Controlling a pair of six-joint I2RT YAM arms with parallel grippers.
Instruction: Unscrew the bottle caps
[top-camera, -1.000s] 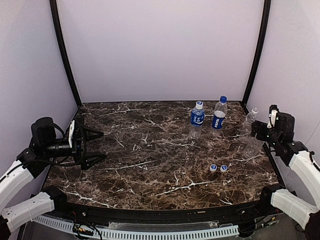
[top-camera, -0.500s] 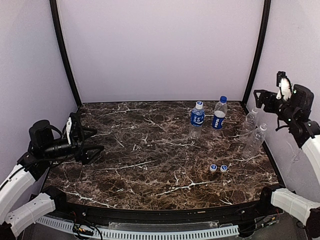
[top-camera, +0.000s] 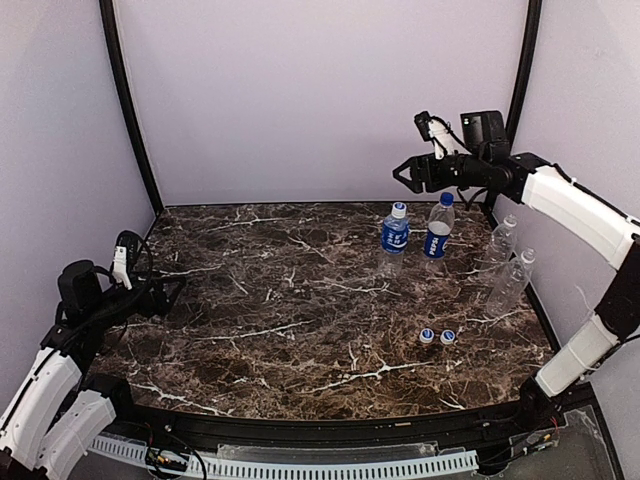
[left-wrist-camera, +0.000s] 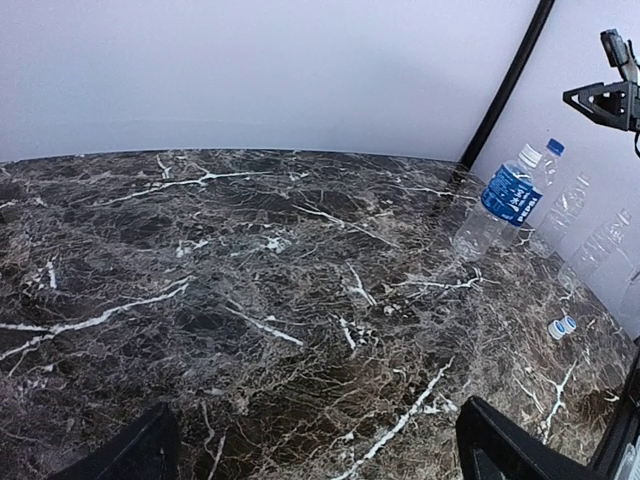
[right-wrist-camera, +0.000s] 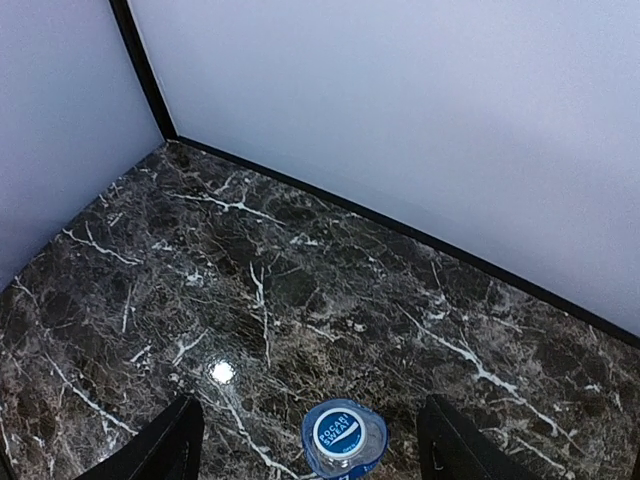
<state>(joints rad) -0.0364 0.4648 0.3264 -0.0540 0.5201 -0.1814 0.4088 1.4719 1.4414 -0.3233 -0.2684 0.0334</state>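
Two labelled bottles stand at the back right: one (top-camera: 394, 236) with a white-and-blue cap (top-camera: 398, 210), one (top-camera: 437, 229) with a blue cap (top-camera: 446, 199). Two plain bottles (top-camera: 497, 245) (top-camera: 508, 285) stand uncapped near the right edge. Two loose caps (top-camera: 427, 336) (top-camera: 448, 336) lie on the table. My right gripper (top-camera: 405, 172) is open and empty, high above the left labelled bottle; its wrist view looks down on that cap (right-wrist-camera: 340, 432) between the open fingers (right-wrist-camera: 165, 445). My left gripper (top-camera: 168, 292) is open and empty, low at the far left.
The dark marble table (top-camera: 290, 300) is walled by pale panels with black corner posts (top-camera: 130, 110). The left wrist view shows the labelled bottle (left-wrist-camera: 497, 200), the plain bottles (left-wrist-camera: 570, 205) and the loose caps (left-wrist-camera: 562, 326) far to its right.
My right arm has swung up and left from the right edge to above the labelled bottles. My left arm has drawn back toward the left edge and lowered.
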